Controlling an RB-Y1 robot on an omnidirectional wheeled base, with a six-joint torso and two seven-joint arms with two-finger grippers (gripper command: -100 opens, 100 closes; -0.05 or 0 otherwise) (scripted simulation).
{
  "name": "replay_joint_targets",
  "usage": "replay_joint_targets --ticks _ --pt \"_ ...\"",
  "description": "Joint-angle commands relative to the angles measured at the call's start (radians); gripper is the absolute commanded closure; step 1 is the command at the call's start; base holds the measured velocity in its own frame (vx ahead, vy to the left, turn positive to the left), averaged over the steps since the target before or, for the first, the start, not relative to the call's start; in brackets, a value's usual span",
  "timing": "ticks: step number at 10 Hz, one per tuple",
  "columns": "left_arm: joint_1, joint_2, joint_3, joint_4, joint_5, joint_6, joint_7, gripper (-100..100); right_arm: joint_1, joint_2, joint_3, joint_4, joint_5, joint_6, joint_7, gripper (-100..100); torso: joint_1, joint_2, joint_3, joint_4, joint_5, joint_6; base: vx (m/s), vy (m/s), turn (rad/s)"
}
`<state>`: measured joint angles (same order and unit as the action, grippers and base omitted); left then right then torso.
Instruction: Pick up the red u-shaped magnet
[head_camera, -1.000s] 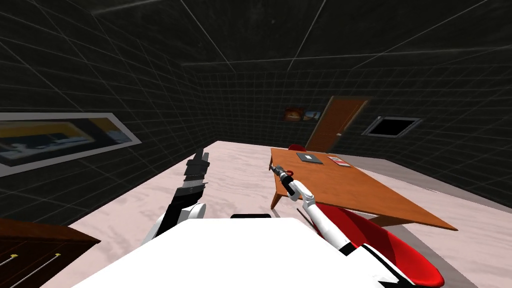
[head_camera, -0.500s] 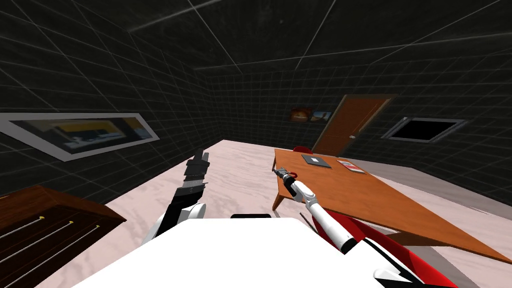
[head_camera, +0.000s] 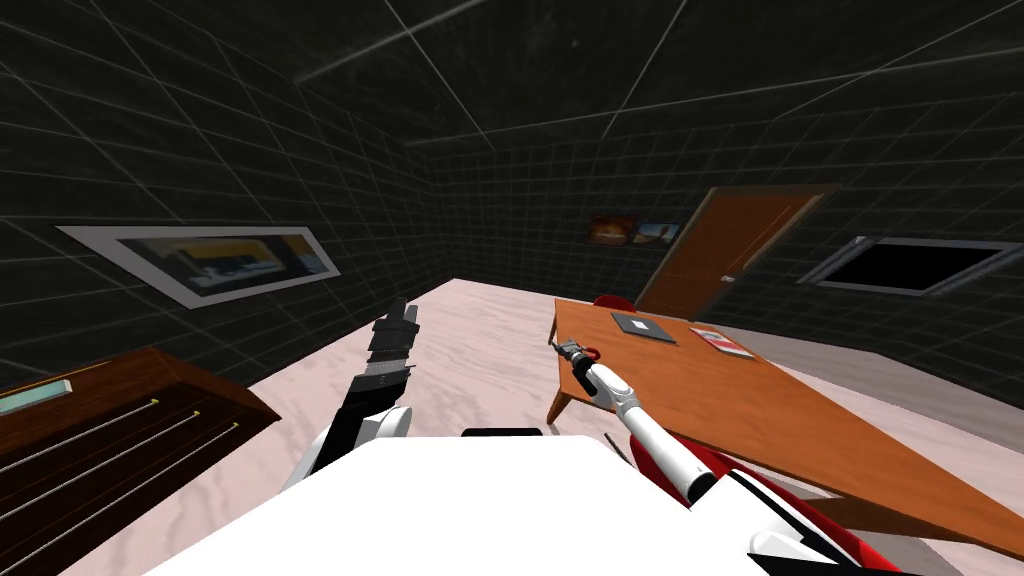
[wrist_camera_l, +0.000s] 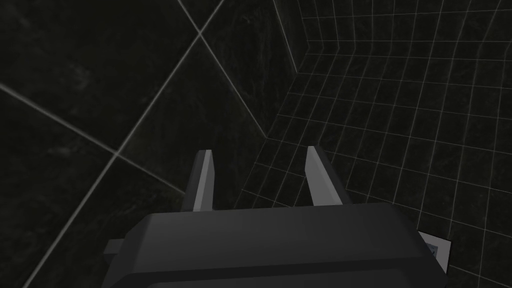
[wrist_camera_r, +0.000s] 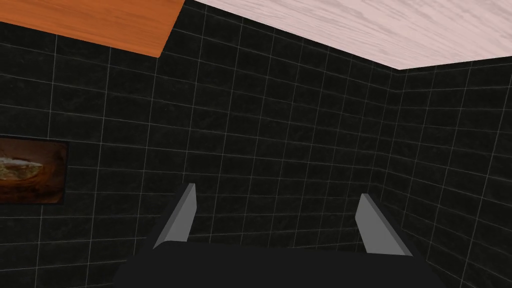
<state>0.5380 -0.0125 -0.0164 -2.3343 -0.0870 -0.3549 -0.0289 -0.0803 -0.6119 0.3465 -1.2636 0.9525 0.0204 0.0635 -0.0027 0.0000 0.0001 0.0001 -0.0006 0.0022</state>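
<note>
The red u-shaped magnet (head_camera: 592, 351) lies on the orange surface (head_camera: 760, 400) close to its near-left corner, just right of the right gripper (head_camera: 565, 346). That gripper's fingers stand wide apart, holding nothing, and point past the corner. This arm is far nearer. The left gripper (head_camera: 398, 318) hangs over the floor, fingers apart. The magnet's long axis is too small to read.
</note>
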Motion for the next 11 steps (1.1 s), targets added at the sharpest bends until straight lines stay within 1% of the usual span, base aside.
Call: replay_joint_targets --ticks 1,2,3,4,5,6,7,8,9,10,11 --pt "0.000 0.000 0.000 0.000 0.000 0.000 0.000 0 -0.003 0.017 -0.014 0.035 0.013 -0.013 0.009 -100 0.000 0.000 0.000 0.000 0.000 0.000 -0.002 -0.002 -0.038" --pt "0.000 0.000 0.000 0.000 0.000 0.000 0.000 0 -0.016 -0.003 -0.001 0.073 0.056 0.005 0.022 -100 0.001 0.000 0.000 0.000 0.000 0.000 -0.018 -0.015 0.278" --pt "0.000 0.000 0.000 0.000 0.000 0.000 0.000 0 -0.016 -0.003 -0.001 0.091 0.057 0.005 0.022 -100 0.000 0.000 0.000 0.000 0.000 -0.001 -0.020 -0.028 0.165" --pt "0.000 0.000 0.000 0.000 0.000 0.000 0.000 0 -0.016 -0.003 -0.001 0.099 0.057 0.005 0.022 -100 0.000 0.000 0.000 0.000 0.000 0.000 -0.011 -0.015 -0.025" --pt "0.000 0.000 0.000 0.000 0.000 0.000 0.000 0 -0.027 -0.022 0.011 0.125 0.097 0.022 0.036 -100 0.000 0.000 0.000 0.000 0.000 0.000 -0.023 -0.021 0.222" --pt "0.000 0.000 0.000 0.000 0.000 0.000 0.000 0 -0.027 -0.022 0.011 0.155 0.100 0.022 0.036 -100 0.000 0.000 0.000 0.000 0.000 -0.001 -0.024 -0.030 0.161" --pt "0.000 0.000 0.000 0.000 0.000 0.000 0.000 0 -0.027 -0.022 0.011 0.162 0.100 0.022 0.036 -100 -0.001 0.001 0.000 0.000 0.000 0.000 -0.010 -0.016 -0.007" --pt "0.000 0.000 0.000 0.000 0.000 0.000 0.000 0 -0.036 -0.040 0.023 0.202 0.142 0.038 0.049 -100 0.000 0.000 0.000 0.000 0.000 0.000 -0.021 -0.018 0.247" --pt "0.000 0.000 0.000 0.000 0.000 0.000 0.000 0 -0.036 -0.040 0.023 0.225 0.142 0.038 0.049 -100 0.000 0.000 0.000 0.000 0.000 -0.001 -0.021 -0.027 0.145" --pt "0.000 0.000 0.000 0.000 0.000 0.000 0.000 0 -0.036 -0.040 0.023 0.225 0.142 0.038 0.049 -100 -0.001 0.000 0.000 0.000 0.000 0.000 -0.009 -0.016 -0.030" --pt "0.000 0.000 0.000 0.000 0.000 0.000 0.000 0 -0.044 -0.057 0.034 0.257 0.173 0.054 0.063 -100 0.000 0.000 0.000 0.000 0.000 0.000 -0.018 -0.021 0.223"
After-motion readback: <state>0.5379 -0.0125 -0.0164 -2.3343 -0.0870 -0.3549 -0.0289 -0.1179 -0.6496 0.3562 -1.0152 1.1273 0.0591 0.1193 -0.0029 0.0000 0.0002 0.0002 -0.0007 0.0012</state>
